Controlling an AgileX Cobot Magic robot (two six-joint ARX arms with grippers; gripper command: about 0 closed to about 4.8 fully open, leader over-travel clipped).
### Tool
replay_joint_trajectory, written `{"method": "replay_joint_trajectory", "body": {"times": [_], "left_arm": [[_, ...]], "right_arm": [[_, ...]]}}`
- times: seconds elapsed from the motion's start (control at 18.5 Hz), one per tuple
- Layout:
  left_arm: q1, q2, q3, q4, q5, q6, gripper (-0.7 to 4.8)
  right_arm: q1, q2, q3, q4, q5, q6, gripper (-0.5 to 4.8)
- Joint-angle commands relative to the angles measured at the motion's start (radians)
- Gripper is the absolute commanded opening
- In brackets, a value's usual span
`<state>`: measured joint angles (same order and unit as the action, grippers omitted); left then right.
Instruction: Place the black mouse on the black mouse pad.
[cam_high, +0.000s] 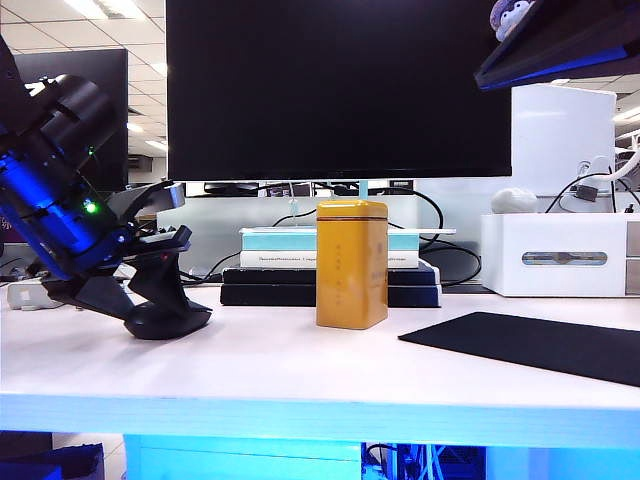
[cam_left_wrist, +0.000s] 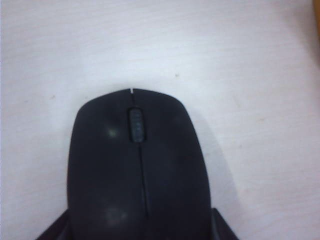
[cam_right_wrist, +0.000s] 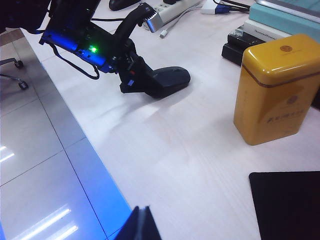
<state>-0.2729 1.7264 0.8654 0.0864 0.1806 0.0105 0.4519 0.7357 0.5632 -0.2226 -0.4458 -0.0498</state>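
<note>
The black mouse (cam_high: 172, 320) lies on the white table at the left, far from the black mouse pad (cam_high: 540, 345) at the right. My left gripper (cam_high: 160, 300) slants down over the mouse's rear end. In the left wrist view the mouse (cam_left_wrist: 137, 165) fills the lower half, and a dark finger (cam_left_wrist: 50, 232) presses against each of its sides, so the gripper is shut on it. The right wrist view shows the same mouse (cam_right_wrist: 170, 80) under the left gripper (cam_right_wrist: 142, 82), and a corner of the pad (cam_right_wrist: 287, 205). My right gripper (cam_right_wrist: 141, 222) hangs shut above the table's front edge, holding nothing.
A yellow tin (cam_high: 352, 262) stands upright between the mouse and the pad. Behind it are a stack of books (cam_high: 300, 285) and a large monitor (cam_high: 340, 90). A white box (cam_high: 560, 255) sits at the back right. A power strip (cam_right_wrist: 175, 7) with cables lies behind the left arm.
</note>
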Motion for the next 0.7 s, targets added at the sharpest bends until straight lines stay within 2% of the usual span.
{"method": "replay_joint_trajectory", "body": {"times": [0.05, 0.32, 0.38, 0.43, 0.7], "left_arm": [[0.000, -0.032, 0.015, 0.012, 0.007, 0.008, 0.46], [-0.008, -0.076, 0.031, -0.021, 0.029, 0.007, 0.43], [-0.008, -0.092, 0.031, -0.037, 0.057, -0.001, 0.41], [-0.010, -0.125, 0.031, -0.057, 0.082, -0.010, 0.14], [-0.025, -0.274, 0.031, -0.119, 0.095, -0.023, -0.05]], "right_arm": [[0.000, 0.001, 0.005, 0.017, -0.005, -0.004, -0.06], [0.000, 0.001, 0.005, 0.017, -0.004, -0.004, -0.06], [0.000, 0.001, 0.005, 0.017, -0.001, -0.004, -0.06], [0.000, 0.001, 0.005, 0.017, -0.001, -0.004, -0.06], [0.000, 0.001, 0.005, 0.018, 0.005, -0.004, -0.06]]}}
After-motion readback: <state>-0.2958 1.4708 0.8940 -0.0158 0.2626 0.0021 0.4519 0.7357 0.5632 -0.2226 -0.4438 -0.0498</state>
